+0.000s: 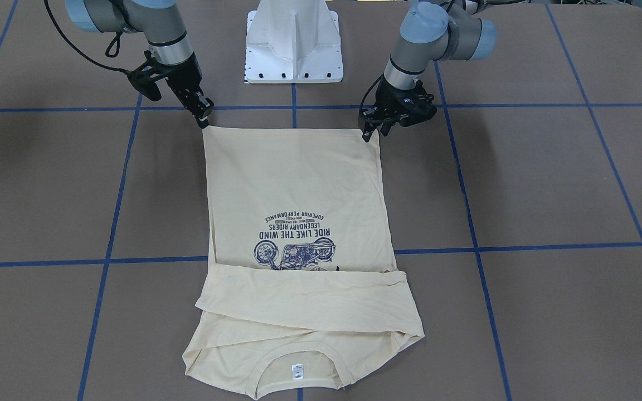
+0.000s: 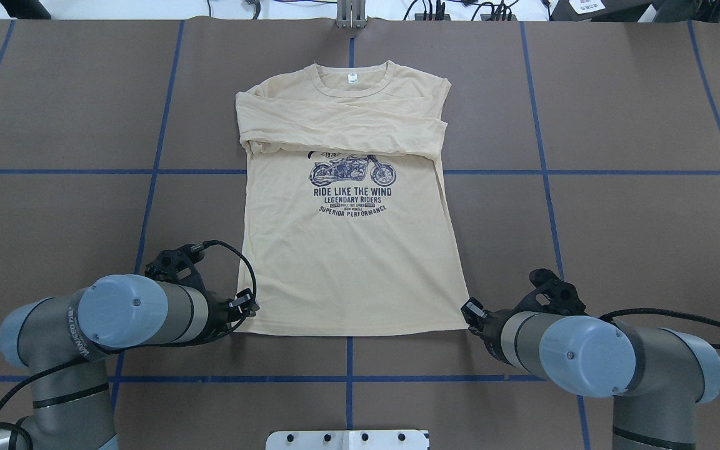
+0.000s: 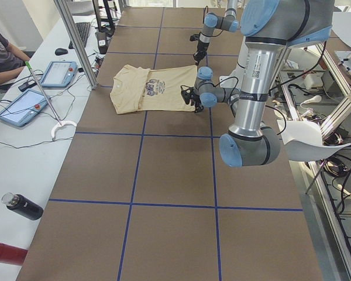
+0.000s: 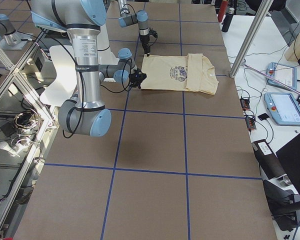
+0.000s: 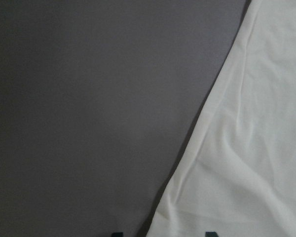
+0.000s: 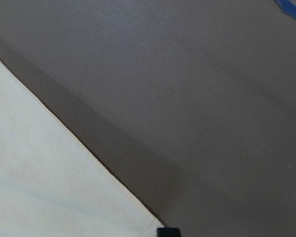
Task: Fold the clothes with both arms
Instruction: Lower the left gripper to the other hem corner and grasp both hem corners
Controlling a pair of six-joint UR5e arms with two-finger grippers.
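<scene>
Both sleeves [image 2: 341, 128] of the shirt [image 2: 347, 262] are folded across its chest, just above the motorcycle print [image 2: 352, 170]. The shirt lies flat, print up, in the middle of the brown surface [image 2: 616, 219], with the collar far from the robot and the hem near it. My left hand [image 1: 374, 133] is at one hem corner and is spread: its fingertips [image 5: 210, 233] stand apart, the cloth edge between them. My right hand [image 1: 205, 118] touches the other corner. I cannot tell if it pinches.
</scene>
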